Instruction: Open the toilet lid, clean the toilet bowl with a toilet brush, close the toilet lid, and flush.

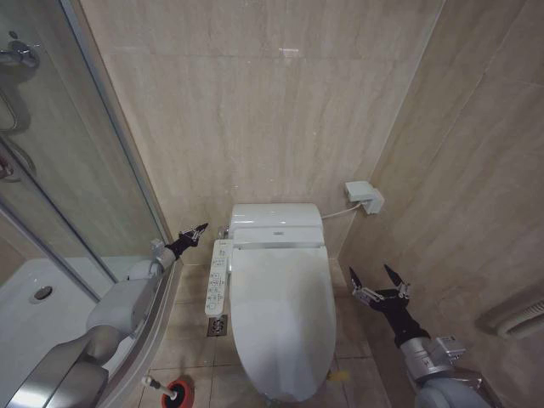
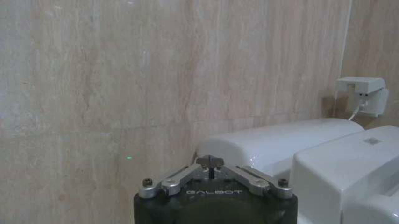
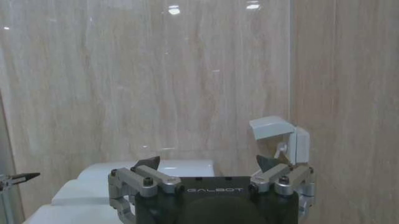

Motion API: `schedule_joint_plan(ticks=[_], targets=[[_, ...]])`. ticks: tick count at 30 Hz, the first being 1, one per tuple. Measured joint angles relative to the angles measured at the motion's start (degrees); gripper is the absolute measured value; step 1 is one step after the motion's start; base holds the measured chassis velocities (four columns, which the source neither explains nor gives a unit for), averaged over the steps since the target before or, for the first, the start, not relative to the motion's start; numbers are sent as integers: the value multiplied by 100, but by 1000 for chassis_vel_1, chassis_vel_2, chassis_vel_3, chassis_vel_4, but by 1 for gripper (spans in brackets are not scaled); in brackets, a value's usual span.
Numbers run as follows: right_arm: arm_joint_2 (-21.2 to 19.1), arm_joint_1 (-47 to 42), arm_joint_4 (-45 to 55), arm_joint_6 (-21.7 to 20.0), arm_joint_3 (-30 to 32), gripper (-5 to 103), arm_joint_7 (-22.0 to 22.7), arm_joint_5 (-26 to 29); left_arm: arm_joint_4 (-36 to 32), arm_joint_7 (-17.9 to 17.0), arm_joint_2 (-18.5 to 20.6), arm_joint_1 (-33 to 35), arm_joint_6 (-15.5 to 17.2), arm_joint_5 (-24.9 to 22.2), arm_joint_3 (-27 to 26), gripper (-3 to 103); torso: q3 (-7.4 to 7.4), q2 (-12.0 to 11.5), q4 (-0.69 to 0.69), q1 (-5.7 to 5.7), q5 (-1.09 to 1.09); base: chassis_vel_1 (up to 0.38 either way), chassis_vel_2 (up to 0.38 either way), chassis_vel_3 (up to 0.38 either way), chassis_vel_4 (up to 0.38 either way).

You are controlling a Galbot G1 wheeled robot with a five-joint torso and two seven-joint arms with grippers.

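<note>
While the toilet lid [image 1: 282, 319] lies flat and closed over the seat in the head view, only the flushing appears to remain: the bowl beneath is covered and cannot be inspected. The toilet brush [image 1: 172, 391] rests on the floor at the near left of the toilet, red base showing, well apart from both arms. The left gripper [image 1: 195, 233] hangs at the left of the tank [image 1: 276, 225], just beyond the control panel [image 1: 218, 279], its jaws pressed together to a point. The right gripper [image 1: 379, 283] hovers to the right of the lid, jaws spread and empty.

From the left wrist view, the left gripper [image 2: 210, 162] shows fingertips meeting, the white tank [image 2: 281, 144] lying beyond.

From the right wrist view, the right gripper [image 3: 208, 164] stands wide, facing the wall socket [image 3: 281, 136].

Judgement: opening, scrubbing and closing are done; only flushing remains outstanding.
</note>
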Motion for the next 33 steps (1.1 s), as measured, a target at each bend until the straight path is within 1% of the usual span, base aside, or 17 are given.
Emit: schedule_joint_plan(ticks=[9, 11, 13, 17, 23, 27, 28, 32, 33], targets=[[0, 2, 0, 0, 0, 100, 0, 0, 34, 24, -16, 12, -10, 1, -25, 0, 2, -1, 1, 7, 0, -85, 88, 94, -85], [0, 1, 0, 0, 0, 100, 0, 0, 79, 81, -21, 15, -38, 4, -34, 0, 2, -1, -1, 5, -1, -25, 17, 25, -33], [0, 1, 0, 0, 0, 100, 0, 0, 100, 108, -23, 16, -53, 5, -39, 0, 2, -1, -1, 4, 0, 0, 0, 0, 0], [0, 0, 0, 0, 1, 100, 0, 0, 224, 281, -29, 17, -88, 66, -96, 0, 0, 0, 0, 0, 0, 26, -9, -15, 19], [0, 1, 0, 0, 0, 100, 0, 0, 353, 438, -29, 3, -110, 140, -138, 0, 0, 0, 1, 0, 0, 9, -3, -5, 6], [0, 1, 0, 0, 0, 100, 0, 0, 514, 686, -35, -14, -179, 313, -189, 0, 0, -1, 0, 2, 0, 0, 0, 0, 0], [0, 1, 0, 0, 0, 100, 0, 0, 514, 686, -35, -14, -179, 313, -189, 0, 0, -1, 0, 2, 0, 0, 0, 0, 0], [0, 1, 0, 0, 0, 100, 0, 0, 725, 973, -79, -33, -275, 612, -292, 0, 0, 0, 1, 1, 0, 0, 0, 0, 0], [0, 1, 0, 0, 0, 100, 0, 0, 725, 973, -79, -33, -275, 612, -292, 0, 0, 0, 1, 1, 0, 0, 0, 0, 0]])
